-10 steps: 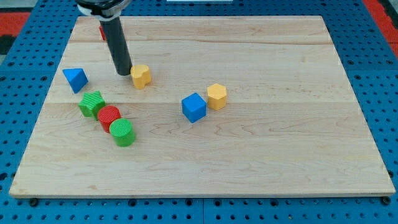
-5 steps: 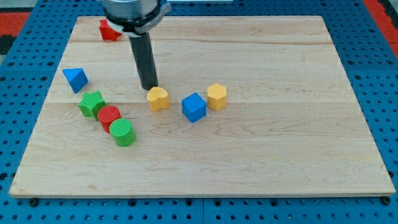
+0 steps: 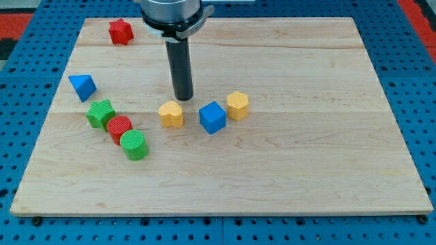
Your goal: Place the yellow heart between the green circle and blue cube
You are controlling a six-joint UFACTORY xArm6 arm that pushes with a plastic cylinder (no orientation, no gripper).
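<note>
The yellow heart (image 3: pixel 172 113) lies on the wooden board (image 3: pixel 286 156), left of the blue cube (image 3: pixel 212 117) and up-right of the green circle (image 3: pixel 134 144). My tip (image 3: pixel 184 99) stands just above and slightly right of the heart, close to it but apart, and up-left of the blue cube.
A yellow hexagon (image 3: pixel 237 105) sits just up-right of the blue cube. A red circle (image 3: pixel 118 127) and a green star (image 3: pixel 101 113) line up with the green circle. A blue triangle (image 3: pixel 82 86) sits at the left, a red star (image 3: pixel 120 31) at the top left.
The heart was pushed down and right from the upper left to beside the blue cube. My tip has moved right and now stands clear of it.
</note>
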